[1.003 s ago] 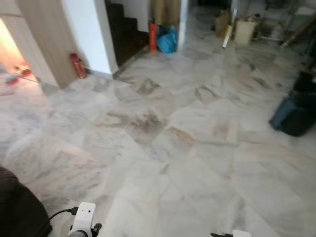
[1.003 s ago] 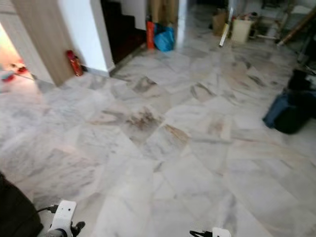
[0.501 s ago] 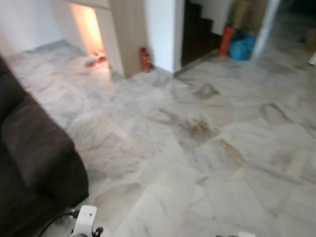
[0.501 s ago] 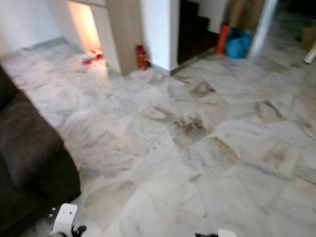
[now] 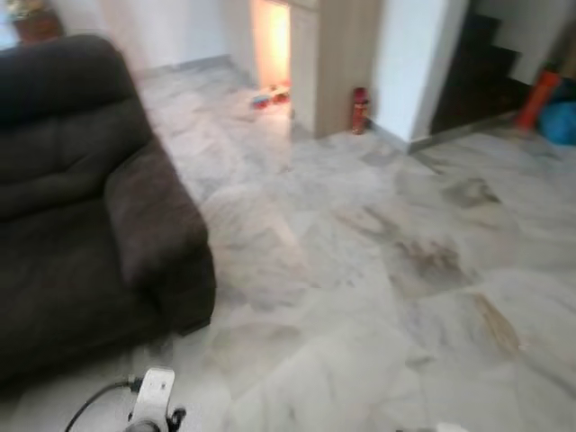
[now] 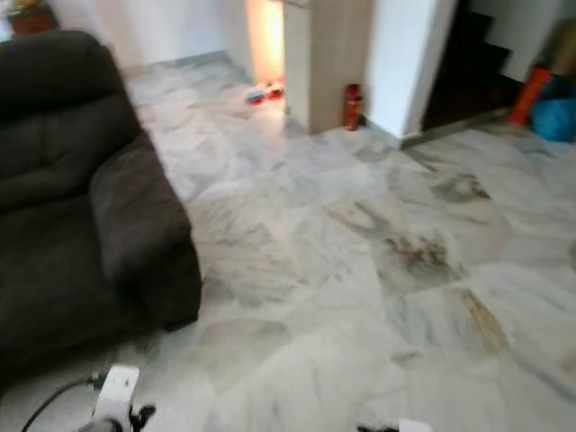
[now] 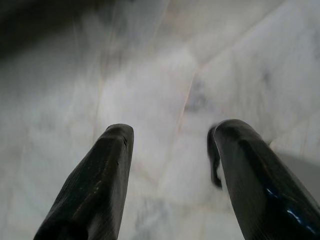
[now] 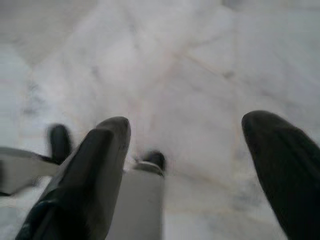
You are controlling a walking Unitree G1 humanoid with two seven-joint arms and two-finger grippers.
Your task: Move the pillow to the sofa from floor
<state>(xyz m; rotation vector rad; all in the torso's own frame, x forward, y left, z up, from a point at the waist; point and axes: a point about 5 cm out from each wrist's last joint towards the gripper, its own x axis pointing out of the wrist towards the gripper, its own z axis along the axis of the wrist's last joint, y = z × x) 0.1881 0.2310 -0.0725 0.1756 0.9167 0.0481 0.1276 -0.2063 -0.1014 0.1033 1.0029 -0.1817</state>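
A dark brown sofa stands on my left, its padded armrest nearest to me. My left gripper hangs low over the marble floor, open, with nothing between its black fingers. My right gripper also hangs open over the floor, holding nothing. The left wrist's white housing shows at the bottom edge of the left eye view.
Grey-white marble floor stretches ahead and to the right. A red fire extinguisher leans at a wooden partition. Dark stairs rise at the back right, with an orange object and a blue bag beside them.
The camera has swung to the left: the sofa has come far into view, and the stairs, extinguisher and blue bag have slid to the right. Both grippers stay low and open.
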